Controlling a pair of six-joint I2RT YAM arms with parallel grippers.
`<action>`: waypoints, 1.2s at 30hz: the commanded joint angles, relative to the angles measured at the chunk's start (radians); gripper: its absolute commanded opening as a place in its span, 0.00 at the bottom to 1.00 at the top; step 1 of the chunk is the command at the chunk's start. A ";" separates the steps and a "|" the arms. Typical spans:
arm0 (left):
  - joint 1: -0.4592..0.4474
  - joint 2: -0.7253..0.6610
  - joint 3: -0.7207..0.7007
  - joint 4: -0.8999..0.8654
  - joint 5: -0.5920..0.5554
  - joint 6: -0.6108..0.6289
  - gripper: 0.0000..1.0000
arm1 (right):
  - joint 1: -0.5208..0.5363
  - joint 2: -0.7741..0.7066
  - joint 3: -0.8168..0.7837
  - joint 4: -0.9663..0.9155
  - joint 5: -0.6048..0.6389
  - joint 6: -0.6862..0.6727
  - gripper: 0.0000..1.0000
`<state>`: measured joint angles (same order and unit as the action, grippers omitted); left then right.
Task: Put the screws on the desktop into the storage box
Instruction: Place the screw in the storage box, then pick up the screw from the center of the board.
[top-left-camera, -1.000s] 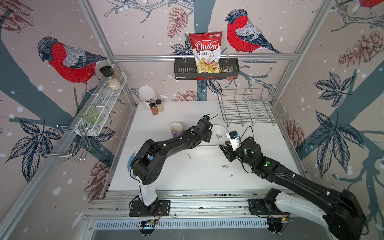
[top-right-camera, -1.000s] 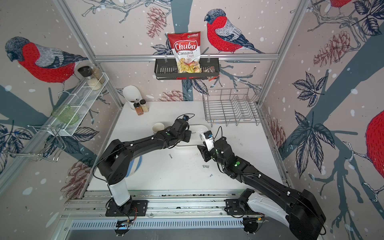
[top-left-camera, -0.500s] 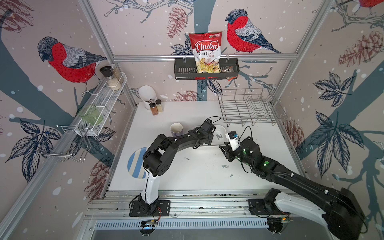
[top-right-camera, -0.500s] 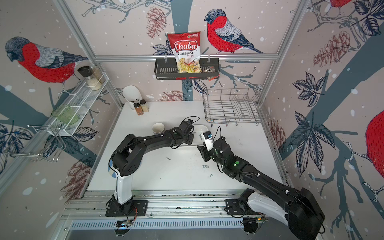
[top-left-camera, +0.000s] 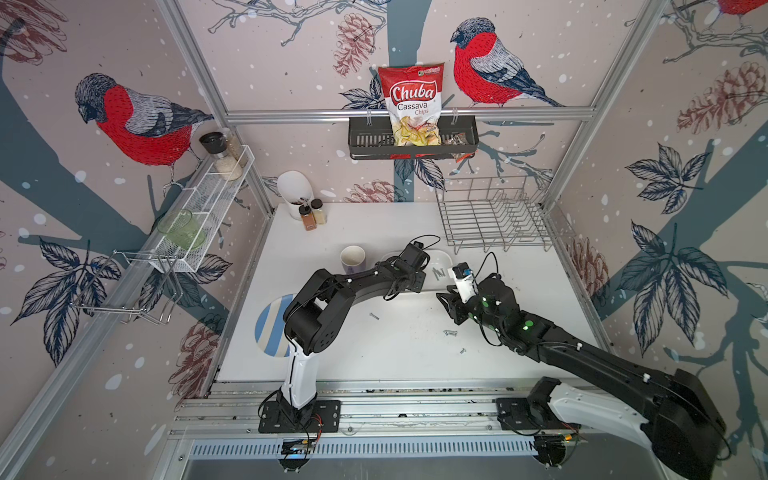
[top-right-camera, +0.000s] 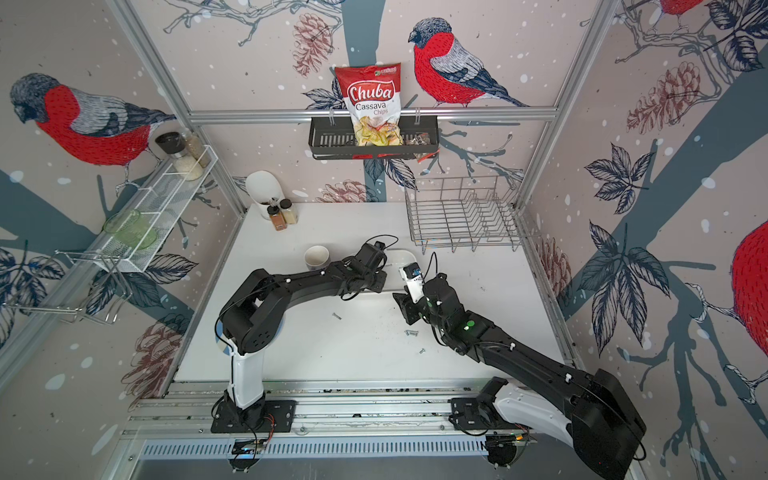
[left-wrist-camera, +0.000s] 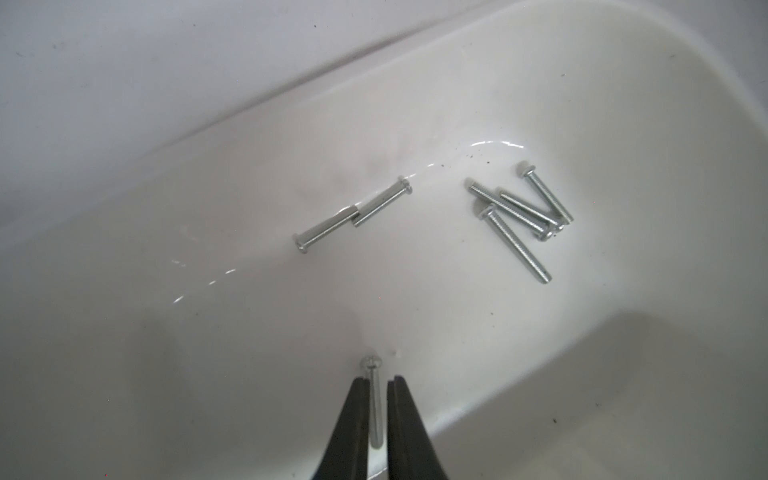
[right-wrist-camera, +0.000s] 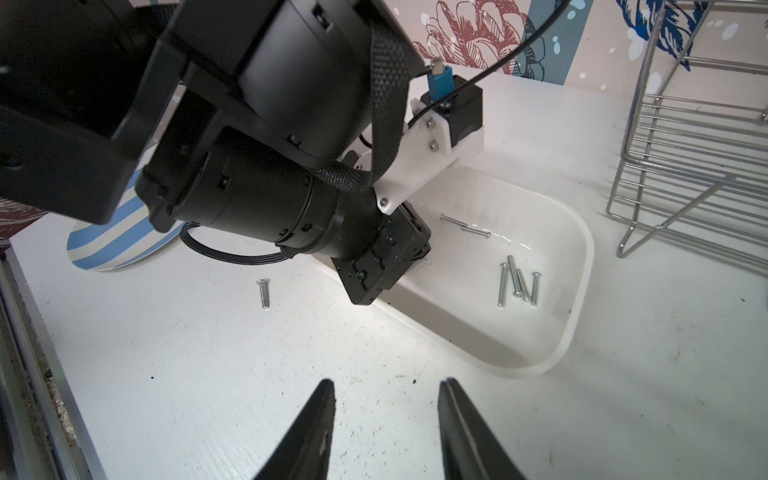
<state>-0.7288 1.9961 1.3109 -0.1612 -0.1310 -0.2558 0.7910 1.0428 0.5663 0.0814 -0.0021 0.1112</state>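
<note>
The white storage box (top-left-camera: 446, 259) (right-wrist-camera: 582, 266) sits mid-desktop with several silver screws (left-wrist-camera: 515, 212) (right-wrist-camera: 517, 284) lying in it. My left gripper (left-wrist-camera: 378, 380) hangs over the box's inside. Its jaws stand slightly apart with one screw (left-wrist-camera: 372, 365) between them, touching one finger and clear of the other. My right gripper (right-wrist-camera: 386, 384) (top-left-camera: 448, 308) is open and empty, low over the desktop (top-left-camera: 407, 357) just in front of the box. Loose screws lie on the desktop, one (top-left-camera: 374, 316) (right-wrist-camera: 263, 293) under the left arm and two (top-left-camera: 449, 332) (top-left-camera: 462, 351) beside the right arm.
A mug (top-left-camera: 352, 258) stands left of the box. A wire dish rack (top-left-camera: 494, 220) fills the back right. A striped plate (top-left-camera: 270, 328) lies at the left edge under the left arm. Spice jars (top-left-camera: 311, 216) stand at the back left.
The left arm has shifted a little, keeping its gripper over the box, and its jaws are a little apart around the screw. The right arm has stayed put.
</note>
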 joint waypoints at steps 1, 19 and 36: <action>-0.001 -0.014 -0.004 0.015 0.009 0.002 0.16 | 0.003 0.001 0.009 0.048 0.007 0.010 0.44; 0.070 -0.493 -0.306 0.099 -0.128 -0.060 0.33 | 0.150 0.179 0.067 0.077 -0.038 -0.049 0.51; 0.199 -0.762 -0.604 0.328 -0.136 -0.100 0.39 | 0.248 0.743 0.329 0.066 0.078 0.048 0.63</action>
<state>-0.5358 1.2465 0.7097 0.1081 -0.2626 -0.3439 1.0363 1.7611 0.8776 0.1482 0.0227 0.1177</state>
